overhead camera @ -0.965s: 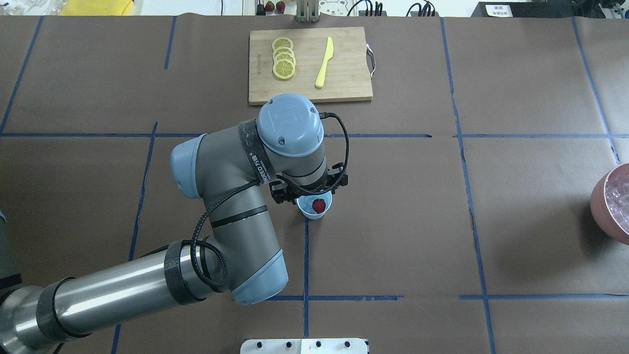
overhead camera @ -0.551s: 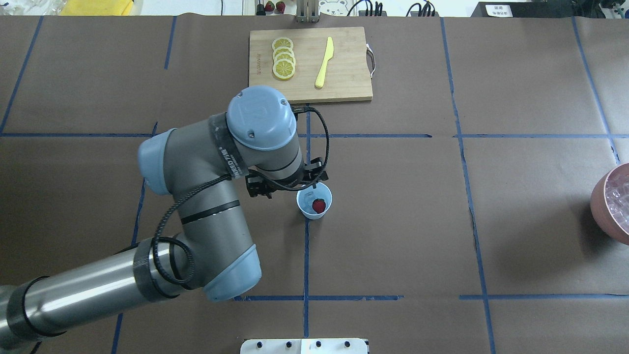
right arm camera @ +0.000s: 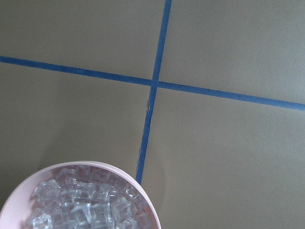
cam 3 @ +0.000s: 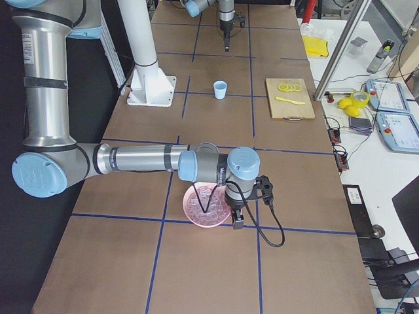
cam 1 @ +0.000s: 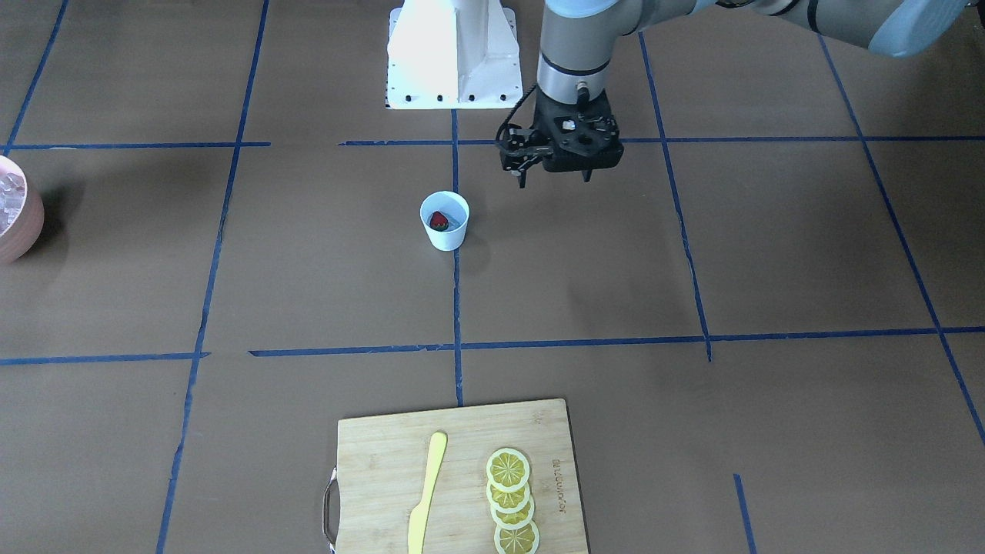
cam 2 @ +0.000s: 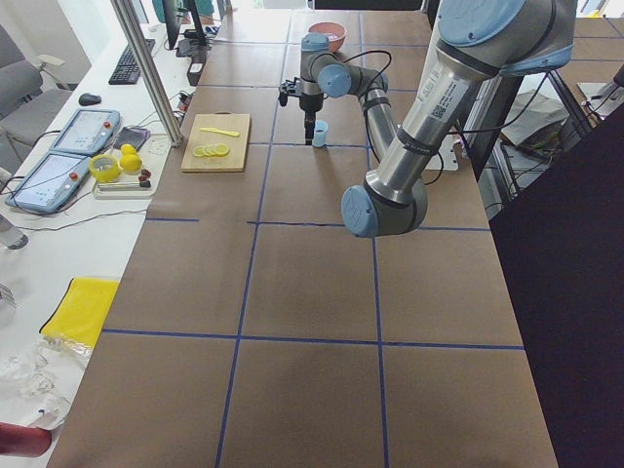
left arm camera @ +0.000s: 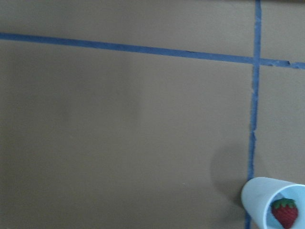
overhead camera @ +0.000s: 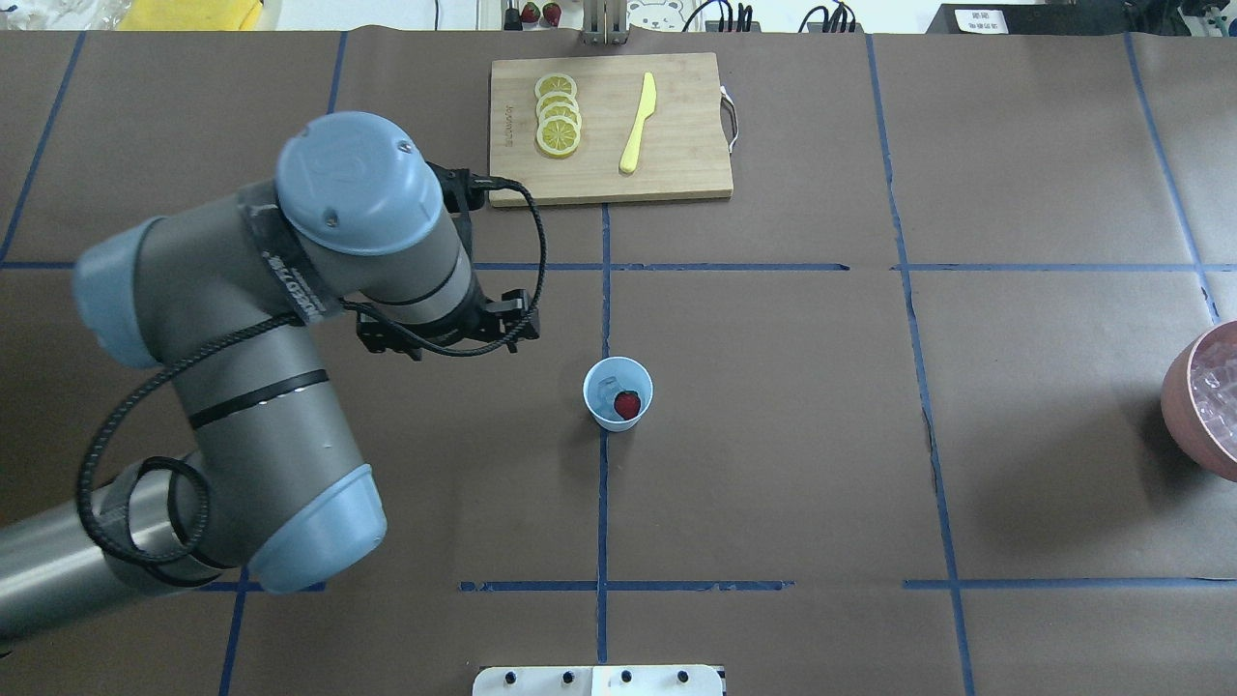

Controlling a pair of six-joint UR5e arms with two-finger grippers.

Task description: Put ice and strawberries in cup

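Overhead exterior and front-facing views show the left claw [cam 1: 555, 178] released and empty, hanging near the cup [overhead camera: 618, 393], to its left. One strawberry [overhead camera: 628, 404] lies inside the cup; a pale glassy lump [overhead camera: 606, 391] beside it may be ice. Well right of the cup, the right claw [cam 3: 236, 221] hovers at the pink bowl [overhead camera: 1185, 391] of ice [right arm camera: 90, 205]; whether it grips anything I cannot tell. The strawberry looks done; ice likely remains.

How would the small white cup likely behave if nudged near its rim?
The cup is probably light: it is small and holds little beyond one strawberry. It tapers to a narrower base, so a high push might tip it. A low push would more likely slide it across the flat table.
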